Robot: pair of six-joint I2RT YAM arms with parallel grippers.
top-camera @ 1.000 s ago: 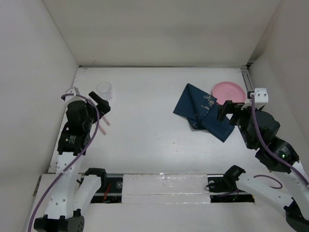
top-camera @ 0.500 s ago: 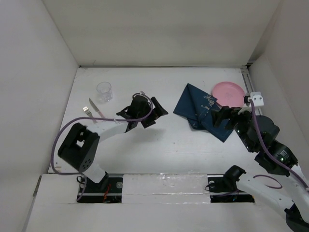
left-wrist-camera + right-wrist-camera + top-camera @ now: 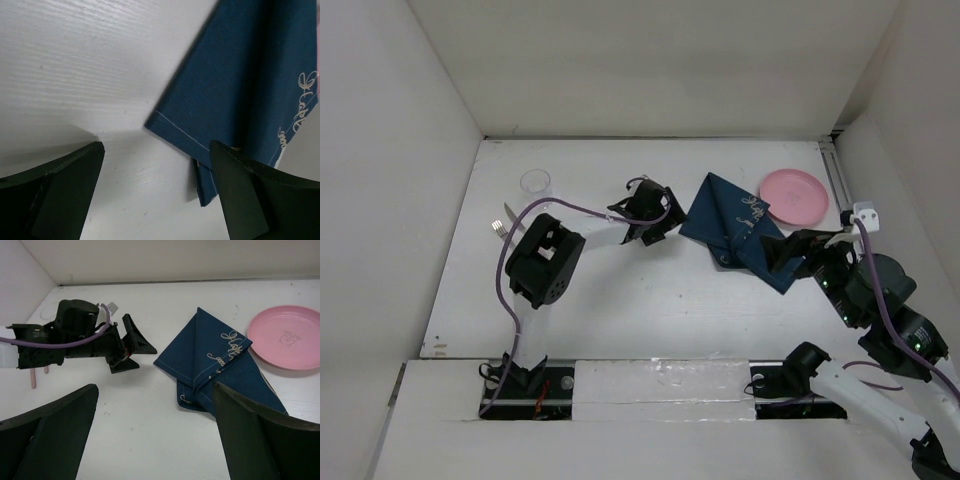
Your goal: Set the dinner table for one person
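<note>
Plainly, the counter (image 3: 620,285) lay beneath both arms, a broad white surface filling most of the top view. The left gripper (image 3: 669,217) was stretched out over its middle, pointing right, close above the counter. Whether it touched the surface could not be told. Its two fingers stood wide apart with nothing between them but bare counter (image 3: 75,60). In the left wrist view the left gripper (image 3: 157,145) faced the stitched left corner of a navy blue placemat (image 3: 240,75), which lay just ahead of the gap.

The placemat (image 3: 740,228) lay crumpled and folded on the right half of the counter, pale lettering showing on its upper face. A pink plate (image 3: 792,194) sat flat just beyond it, near the far right corner. The right gripper (image 3: 798,250) hung over the placement's near right end — wide open and empty. From the right wrist, the right gripper (image 3: 155,387) looked down on the counter (image 3: 150,435), the placemat (image 3: 215,365) and the plate (image 3: 287,335).

Well apart, at the far left of the counter, stood a clear cup (image 3: 535,181), with a fork (image 3: 499,227) lying near it.
</note>
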